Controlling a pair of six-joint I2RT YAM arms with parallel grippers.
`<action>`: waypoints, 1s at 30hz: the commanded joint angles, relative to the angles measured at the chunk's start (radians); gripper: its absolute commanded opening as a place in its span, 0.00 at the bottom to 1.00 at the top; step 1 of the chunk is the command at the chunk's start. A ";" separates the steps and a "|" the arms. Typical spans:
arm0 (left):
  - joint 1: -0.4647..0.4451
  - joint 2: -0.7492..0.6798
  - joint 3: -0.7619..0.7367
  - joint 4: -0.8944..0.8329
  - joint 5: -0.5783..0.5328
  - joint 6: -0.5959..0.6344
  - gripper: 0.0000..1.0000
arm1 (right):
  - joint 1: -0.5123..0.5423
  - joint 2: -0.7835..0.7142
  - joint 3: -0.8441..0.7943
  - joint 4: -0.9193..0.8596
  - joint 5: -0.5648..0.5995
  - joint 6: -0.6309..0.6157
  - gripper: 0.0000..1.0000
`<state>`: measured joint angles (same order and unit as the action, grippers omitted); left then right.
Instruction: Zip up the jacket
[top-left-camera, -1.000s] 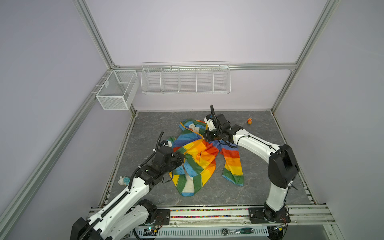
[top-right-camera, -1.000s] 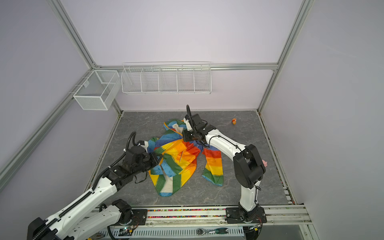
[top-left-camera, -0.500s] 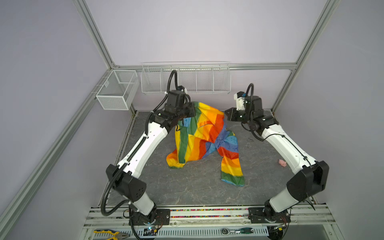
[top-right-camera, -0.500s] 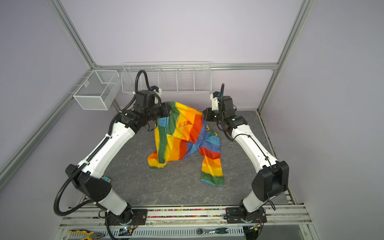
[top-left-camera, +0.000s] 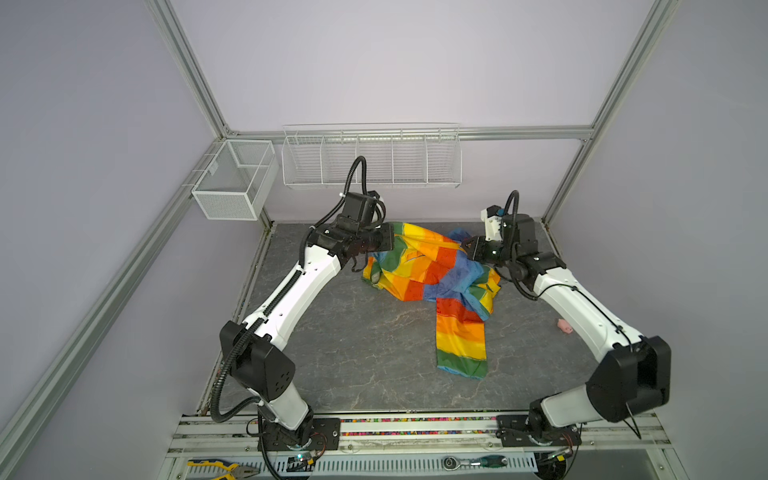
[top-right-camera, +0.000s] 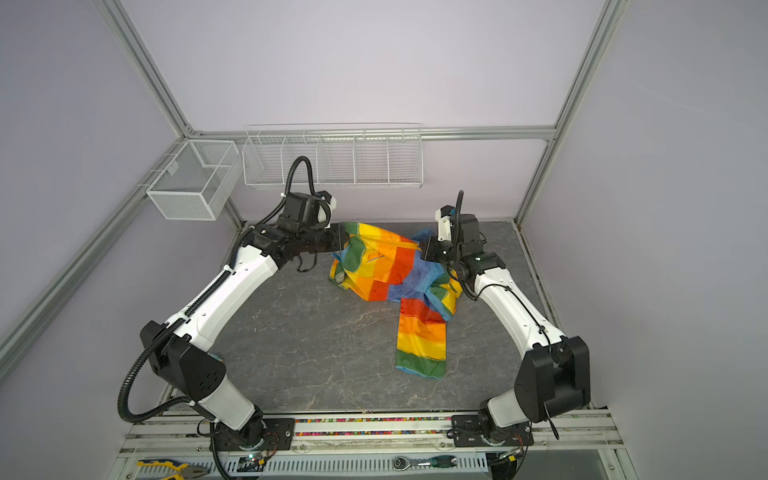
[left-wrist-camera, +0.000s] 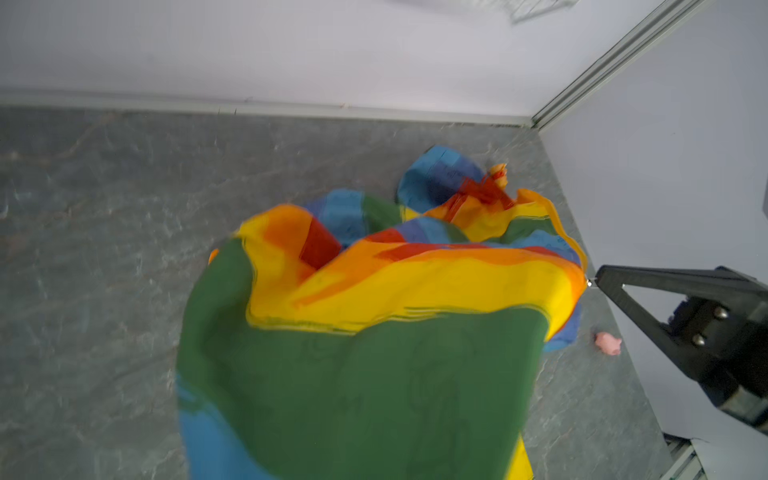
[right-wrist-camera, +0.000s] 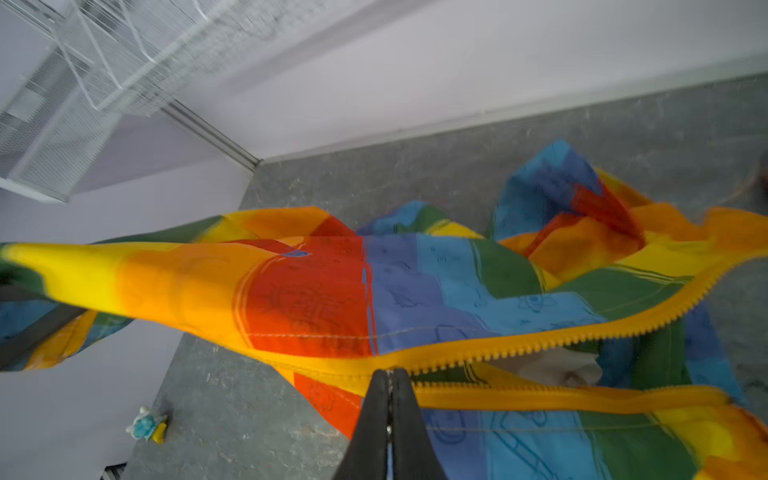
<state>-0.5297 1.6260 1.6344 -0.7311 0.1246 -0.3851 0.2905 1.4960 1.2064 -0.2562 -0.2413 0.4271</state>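
Since the jacket (top-left-camera: 432, 270) is thin and limp, sagging near the worktop's (top-left-camera: 353, 353) back edge, my left gripper (top-left-camera: 390, 242) clamps its green edge and my right gripper (right-wrist-camera: 389, 376) pinches the zipper strip (right-wrist-camera: 540, 341), probably the firmest hold.

A: Left wrist cam: jacket (left-wrist-camera: 361, 374) is blurring badly & covering the left fingers.
B: In a top view too, left gripper (top-left-camera: 385, 242) tips are hiding in the jacket, not readable.
A: Right fingers (right-wrist-camera: 376, 415) are getting cropped by the frame edge; the zipper strip they're pinching is showing btwn them.
B: Pink bit (left-wrist-camera: 609, 344) is sitting on the counter (left-wrist-camera: 104, 187), too small to ID.
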 joint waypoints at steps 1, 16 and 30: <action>0.049 -0.094 -0.130 0.045 0.004 -0.051 0.00 | 0.004 0.032 -0.082 0.042 0.025 0.016 0.07; 0.213 -0.257 -0.429 0.116 -0.051 -0.128 0.00 | 0.008 0.082 -0.088 0.001 0.147 -0.003 0.07; 0.315 -0.306 -0.478 0.130 -0.041 -0.117 0.00 | -0.011 0.095 -0.030 -0.053 0.211 -0.028 0.07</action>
<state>-0.2337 1.3342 1.1679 -0.6224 0.1101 -0.5114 0.3016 1.5848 1.1522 -0.2741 -0.0895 0.4259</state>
